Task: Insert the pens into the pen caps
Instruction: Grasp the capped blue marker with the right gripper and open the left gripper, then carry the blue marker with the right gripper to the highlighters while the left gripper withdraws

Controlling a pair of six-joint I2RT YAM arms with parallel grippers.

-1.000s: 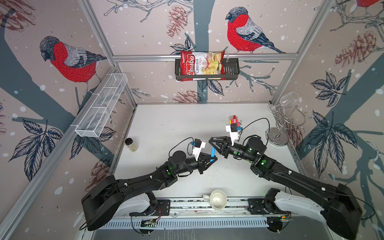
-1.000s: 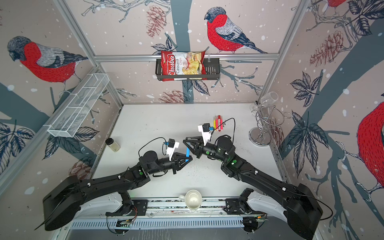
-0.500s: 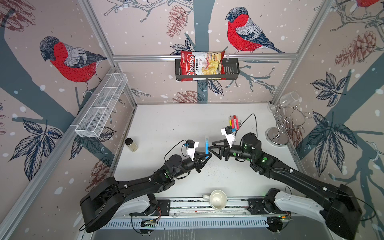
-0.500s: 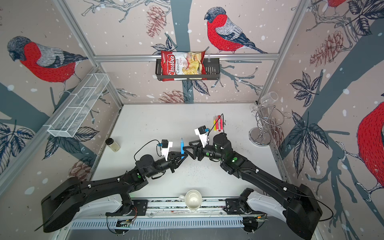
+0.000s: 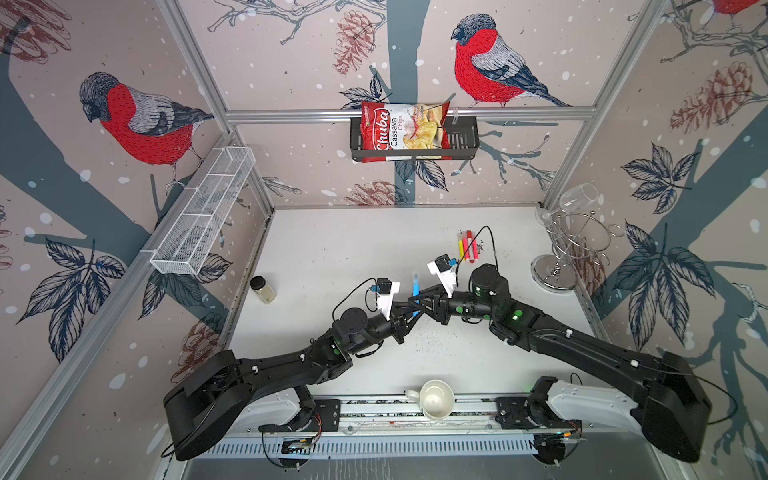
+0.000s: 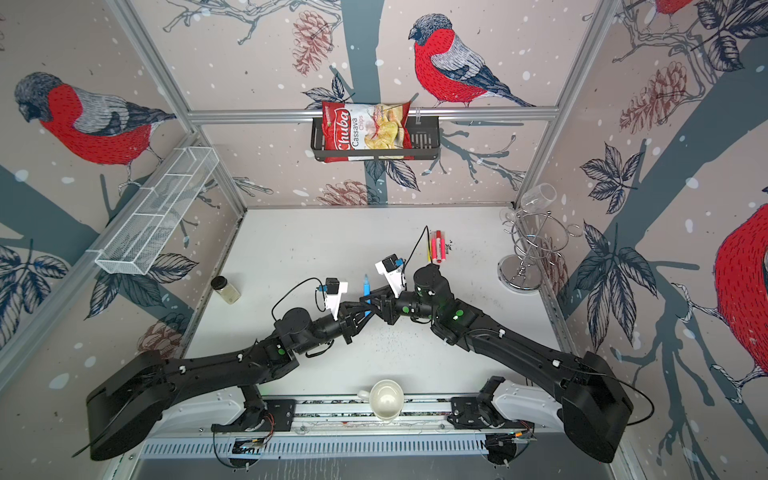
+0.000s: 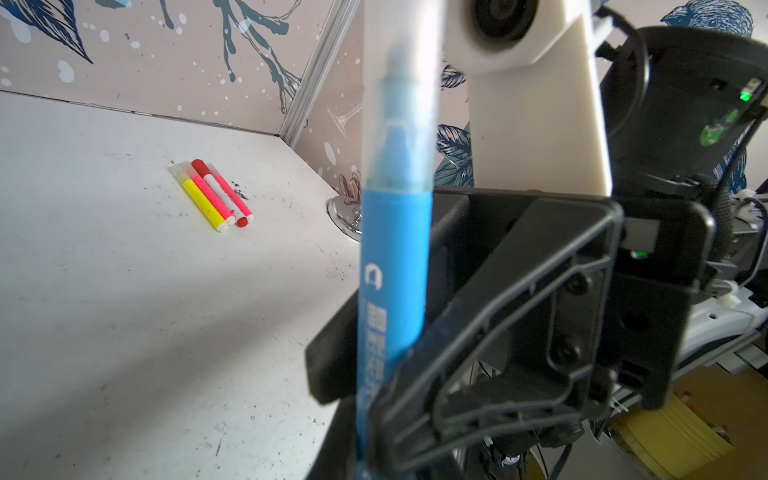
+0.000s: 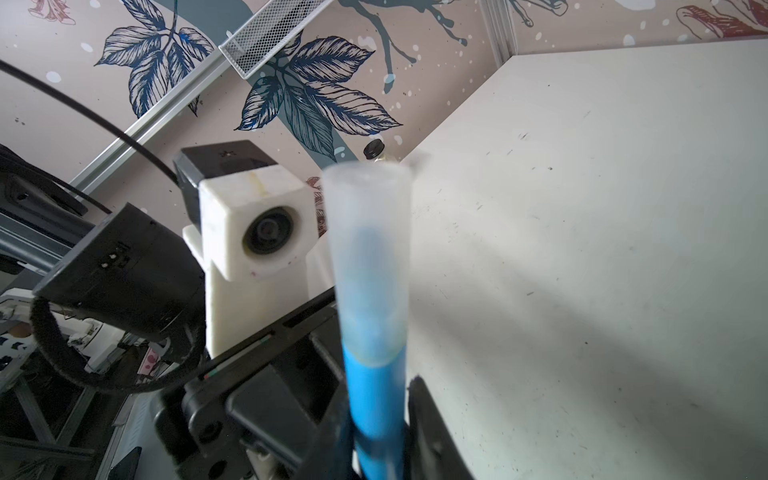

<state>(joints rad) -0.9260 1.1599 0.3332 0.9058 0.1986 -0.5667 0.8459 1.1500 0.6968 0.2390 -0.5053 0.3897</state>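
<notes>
At mid desk (image 5: 332,257) the left end effector (image 5: 411,311) was clamped on the blue pen (image 5: 415,289), held upright w/ a translucent cap (image 8: 368,249) over its tip. The right end effector (image 5: 420,300) sat opposite, jaws narrow, closing on the same barrel. White print on the barrel was too blurred to read. Four other pens (image 7: 214,195) lay side by side, touching, far right. The bag (image 5: 399,131) in the back-wall rack (image 5: 465,141) read "Chuba Cassava Chips".
</notes>
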